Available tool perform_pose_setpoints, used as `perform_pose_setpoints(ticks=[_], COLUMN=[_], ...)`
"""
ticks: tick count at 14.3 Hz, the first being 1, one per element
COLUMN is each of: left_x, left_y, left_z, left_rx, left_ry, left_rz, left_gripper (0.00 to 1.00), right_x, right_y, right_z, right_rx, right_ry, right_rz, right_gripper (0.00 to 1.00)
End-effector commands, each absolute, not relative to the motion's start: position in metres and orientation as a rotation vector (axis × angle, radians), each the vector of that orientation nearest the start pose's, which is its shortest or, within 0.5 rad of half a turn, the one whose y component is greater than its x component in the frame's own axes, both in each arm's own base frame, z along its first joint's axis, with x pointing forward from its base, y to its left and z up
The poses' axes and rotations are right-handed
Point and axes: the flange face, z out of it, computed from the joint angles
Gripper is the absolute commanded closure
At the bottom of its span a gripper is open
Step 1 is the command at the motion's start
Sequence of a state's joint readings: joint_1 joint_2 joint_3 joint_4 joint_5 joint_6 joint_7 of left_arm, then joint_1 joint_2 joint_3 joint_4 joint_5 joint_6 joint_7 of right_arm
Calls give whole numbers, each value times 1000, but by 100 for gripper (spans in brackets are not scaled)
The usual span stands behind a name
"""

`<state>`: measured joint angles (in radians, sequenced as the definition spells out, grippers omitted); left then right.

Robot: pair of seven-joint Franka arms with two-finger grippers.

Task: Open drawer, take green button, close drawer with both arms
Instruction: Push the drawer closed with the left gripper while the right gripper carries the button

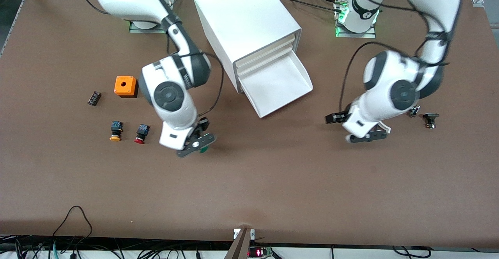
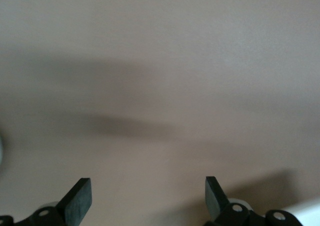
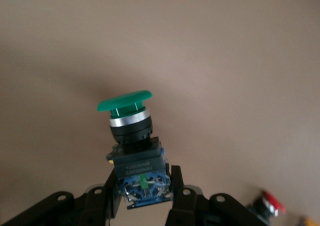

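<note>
The white cabinet (image 1: pixel 245 21) stands at the middle of the table, near the arms' bases. Its lowest drawer (image 1: pixel 286 89) is pulled out and looks empty. My right gripper (image 1: pixel 198 143) (image 3: pixel 142 186) is over the bare table beside the red-capped button. It is shut on the blue-black body of the green-capped button (image 3: pixel 131 123), whose cap points away from the fingers. A bit of green shows at the gripper in the front view (image 1: pixel 203 150). My left gripper (image 1: pixel 366 136) (image 2: pixel 147 196) is open and empty over bare table toward the left arm's end.
An orange box (image 1: pixel 125 85), a small black part (image 1: pixel 94 97), a yellow-capped button (image 1: pixel 115 130) and a red-capped button (image 1: pixel 141 133) lie toward the right arm's end. Two small dark parts (image 1: pixel 430 119) lie beside the left arm.
</note>
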<state>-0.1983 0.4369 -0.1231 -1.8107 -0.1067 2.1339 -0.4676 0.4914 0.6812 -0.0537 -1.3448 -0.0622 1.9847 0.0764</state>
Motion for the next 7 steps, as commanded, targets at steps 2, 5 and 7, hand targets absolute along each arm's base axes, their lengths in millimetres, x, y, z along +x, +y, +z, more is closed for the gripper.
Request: perform_pose_setpoints(ticks=[2,5,7], left_x=[571,537,511], left_y=[-253,-284,-305], left_z=[236,204,199], left_rx=[-3192,-3179,-3192], left_ry=[-370,-471,-474], left_rz=[259,337,443], left_gripper=[0,0,0], right_x=[640,635,621], right_y=[276,227,207], right_z=[277,237,224], right_rx=[-3230,-3246,-3236], right_ry=[-319,-215,-192], right_rz=[78,140,88], right_gripper=[71,71,71])
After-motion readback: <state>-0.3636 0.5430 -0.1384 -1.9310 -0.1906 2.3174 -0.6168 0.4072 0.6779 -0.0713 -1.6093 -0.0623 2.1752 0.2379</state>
